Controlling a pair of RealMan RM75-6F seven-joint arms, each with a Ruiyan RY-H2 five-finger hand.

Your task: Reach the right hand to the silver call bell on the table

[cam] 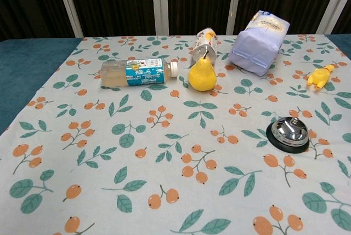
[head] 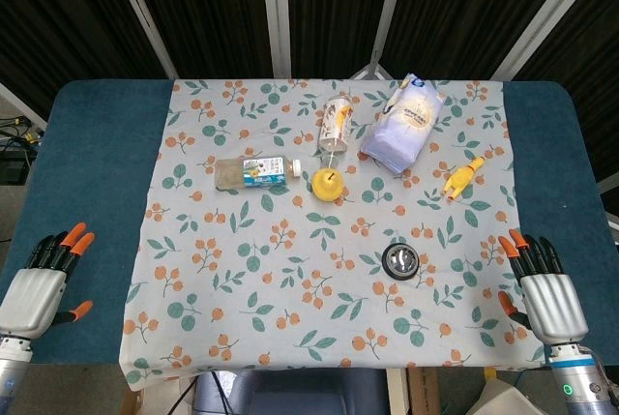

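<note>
The silver call bell [head: 401,261] on its black base stands on the floral cloth, right of centre; the chest view shows the call bell [cam: 288,132] at the right. My right hand [head: 544,289] is held above the table's near right corner, palm down, fingers apart, holding nothing, well to the right of the bell. My left hand [head: 44,280] is held above the near left corner of the blue table top, fingers spread and empty. Neither hand appears in the chest view.
A yellow pear [head: 328,183], a lying clear bottle [head: 253,172], a second clear bottle [head: 335,125], a pale blue bag [head: 404,123] and a yellow toy [head: 463,176] sit beyond the bell. The floral cloth [head: 251,289] covers the blue table [head: 87,163].
</note>
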